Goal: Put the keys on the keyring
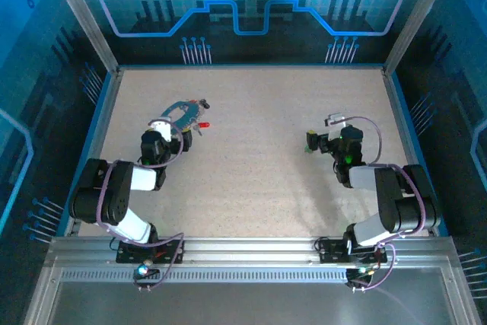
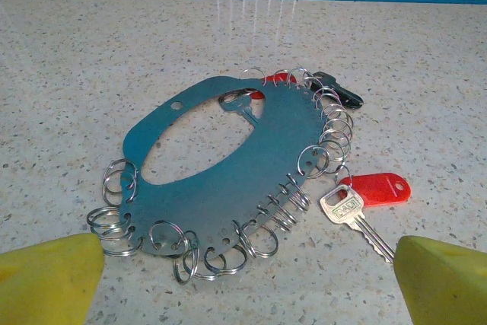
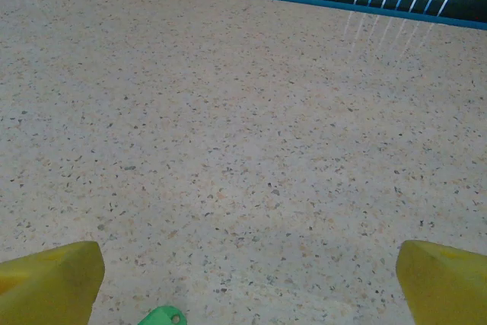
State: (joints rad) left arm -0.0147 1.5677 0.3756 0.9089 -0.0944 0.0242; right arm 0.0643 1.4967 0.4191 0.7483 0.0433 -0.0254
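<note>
Lying just ahead of the left gripper (image 2: 247,279), jaws spread wide: keyring (image 2: 251,176), red key (image 2: 377,188).

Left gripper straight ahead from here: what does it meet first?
Most likely the split rings on the near rim of the keyring plate; the red key sits right of that line. Depth is unclear.

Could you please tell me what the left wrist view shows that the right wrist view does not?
Left wrist: the keyring, a flat oval plate edged with wire rings, with a silver key and a red key head beside it and a dark key at its far edge. Right wrist: a green key head at the bottom edge. Both: the speckled table and an open gripper with yellow tips, the left gripper and the right gripper.
</note>
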